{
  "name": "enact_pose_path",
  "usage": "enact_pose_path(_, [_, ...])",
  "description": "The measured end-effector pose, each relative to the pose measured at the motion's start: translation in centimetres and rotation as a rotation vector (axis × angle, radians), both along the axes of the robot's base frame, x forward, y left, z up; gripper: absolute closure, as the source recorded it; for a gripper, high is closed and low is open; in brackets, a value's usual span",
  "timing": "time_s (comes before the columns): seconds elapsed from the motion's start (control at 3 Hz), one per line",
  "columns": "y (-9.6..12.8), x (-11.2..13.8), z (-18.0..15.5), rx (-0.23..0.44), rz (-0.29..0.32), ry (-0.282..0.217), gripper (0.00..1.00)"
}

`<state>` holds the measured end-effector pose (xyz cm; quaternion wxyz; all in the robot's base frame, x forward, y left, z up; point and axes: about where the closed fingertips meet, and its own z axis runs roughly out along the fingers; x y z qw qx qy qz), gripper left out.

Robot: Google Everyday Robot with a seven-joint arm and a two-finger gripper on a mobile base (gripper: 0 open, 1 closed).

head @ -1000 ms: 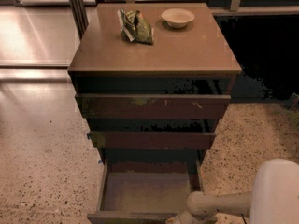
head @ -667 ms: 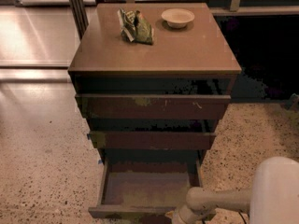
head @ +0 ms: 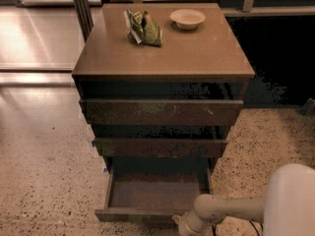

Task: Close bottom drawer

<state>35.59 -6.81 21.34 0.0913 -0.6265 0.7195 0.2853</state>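
The bottom drawer (head: 152,214) is the lowest of three dark brown drawers in a wooden cabinet. It stands pulled out, showing its shallow grey-brown tray (head: 155,194). Its plain front panel runs along the bottom of the camera view. My gripper (head: 184,225) is at the bottom edge of the view, against the right part of that front panel, on the end of my white arm (head: 231,209). Most of the gripper is cut off by the frame edge.
The middle drawer front (head: 160,147) and the wide scratched top drawer front (head: 160,112) sit slightly out above it. On the cabinet top (head: 197,53) lie a green snack bag (head: 143,27) and a small white bowl (head: 187,18). Speckled floor surrounds the cabinet.
The bottom drawer's front panel has moved a little towards the cabinet, so less of the tray shows. My arm and gripper have moved forward with it.
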Motion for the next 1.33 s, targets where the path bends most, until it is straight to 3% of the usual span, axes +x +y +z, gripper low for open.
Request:
enact_pose_path(0.67, [0.1,4.3,0.7,0.001,-0.010,-0.069,0.00])
enact_pose_path(1.33, [1.0,3.5,0.1,0.011,0.013,-0.046,0.00])
